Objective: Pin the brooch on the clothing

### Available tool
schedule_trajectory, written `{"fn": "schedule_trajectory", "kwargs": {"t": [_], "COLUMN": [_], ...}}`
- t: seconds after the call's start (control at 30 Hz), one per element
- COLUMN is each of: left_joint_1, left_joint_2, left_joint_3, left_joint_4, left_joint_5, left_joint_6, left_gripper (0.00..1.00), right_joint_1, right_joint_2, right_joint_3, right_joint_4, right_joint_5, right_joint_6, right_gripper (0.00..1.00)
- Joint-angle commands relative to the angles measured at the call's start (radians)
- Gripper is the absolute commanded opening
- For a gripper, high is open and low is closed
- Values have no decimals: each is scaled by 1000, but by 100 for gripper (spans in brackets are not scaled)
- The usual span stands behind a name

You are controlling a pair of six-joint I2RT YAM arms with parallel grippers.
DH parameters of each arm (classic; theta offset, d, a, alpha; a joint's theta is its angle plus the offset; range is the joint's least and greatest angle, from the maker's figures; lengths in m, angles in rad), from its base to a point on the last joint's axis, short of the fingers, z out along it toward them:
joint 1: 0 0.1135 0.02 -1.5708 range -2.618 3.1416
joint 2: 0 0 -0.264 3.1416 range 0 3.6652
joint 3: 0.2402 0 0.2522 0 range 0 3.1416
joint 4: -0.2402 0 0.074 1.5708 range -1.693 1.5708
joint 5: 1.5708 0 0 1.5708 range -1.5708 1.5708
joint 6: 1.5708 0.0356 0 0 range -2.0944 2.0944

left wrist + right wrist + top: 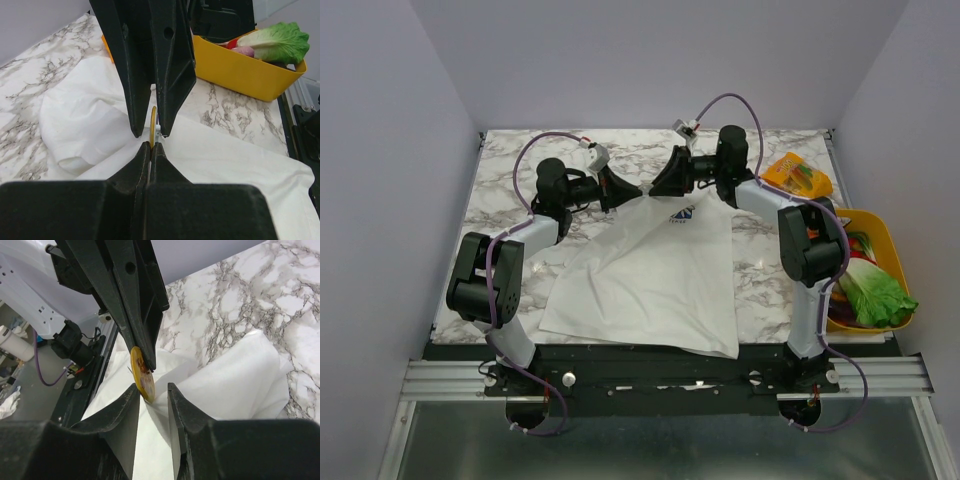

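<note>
The white T-shirt [650, 270] lies flat on the marble table, its small blue emblem [682, 214] near the collar. Both grippers meet just left of the emblem, above the collar edge. My left gripper [151, 145] is shut on the brooch [153, 125], a small gold-yellow disc seen edge-on here. In the right wrist view the brooch [141, 375] hangs from the left gripper's fingers [130, 300], its lower edge against a raised fold of shirt [235, 375]. My right gripper [152, 389] stands open, its tips on either side of the brooch's lower edge and the fold.
An orange snack packet [798, 176] lies at the back right of the table [510, 190]. A yellow bin [885, 235] holding lettuce [873, 292] and other vegetables stands along the right edge, and shows behind the fingers as the yellow bin [240, 70] in the left wrist view.
</note>
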Motion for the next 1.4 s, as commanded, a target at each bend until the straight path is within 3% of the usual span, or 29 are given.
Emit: {"fn": "schedule_trajectory", "kwargs": {"t": [0.0,0.43,0.97,1.13,1.37], "left_joint_1": [-6,-6,-18,-30,-32], "left_joint_2": [-20,-14,-35,-54,-81], "left_joint_3": [25,30,18,25,-2], "left_joint_4": [44,108,93,-14,-19], "left_joint_5": [-1,1,-14,-44,-62], "left_joint_6": [-11,-64,-61,-5,3], "left_gripper": [0,0,0,0,0], "right_joint_1": [11,37,42,40,42], "right_joint_2": [25,45,54,40,13], "right_joint_3": [53,91,134,108,35], "right_joint_4": [-18,-135,-257,-224,-72], "right_joint_5": [20,56,167,227,307], "right_joint_6": [6,-68,-105,-74,60], "right_gripper": [36,29,4,1,2]}}
